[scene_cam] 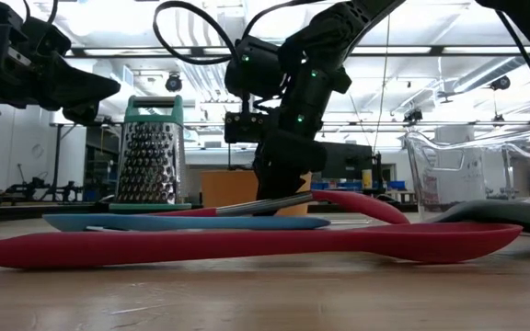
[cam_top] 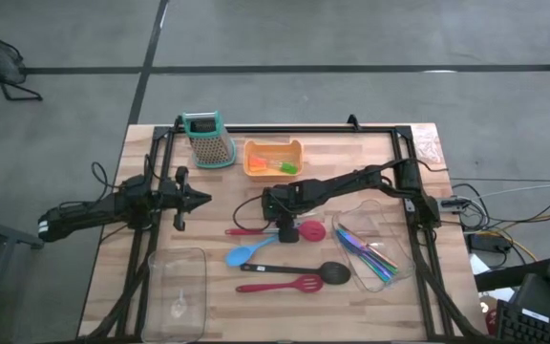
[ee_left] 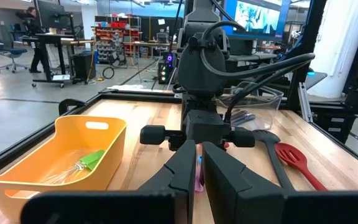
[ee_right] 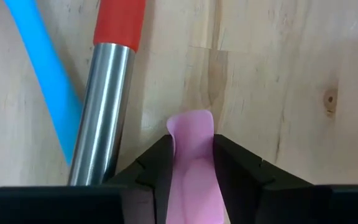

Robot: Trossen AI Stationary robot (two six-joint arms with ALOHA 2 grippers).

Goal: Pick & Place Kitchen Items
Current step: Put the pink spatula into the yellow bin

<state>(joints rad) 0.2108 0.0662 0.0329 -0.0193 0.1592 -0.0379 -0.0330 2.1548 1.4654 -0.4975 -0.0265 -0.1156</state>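
Observation:
My right gripper points down at the table's middle, shut on a small pink piece. Right beside it lie a red spoon with a shiny steel handle and a blue spoon. A black spoon and a red slotted spatula lie nearer the front edge. My left gripper hovers shut and empty at the left. In the low view my right gripper stands behind the spoons. My right gripper pinches the pink piece between its two fingers, which come from above and point down. They close on its two long sides, and its rounded end sticks out past the fingertips. Whether that end touches the wood, I cannot tell.
An orange tray with green and orange pieces and a teal-topped grater stand at the back. A clear bin at the right holds blue-handled cutlery. Another clear bin sits at the front left. A black frame borders the table.

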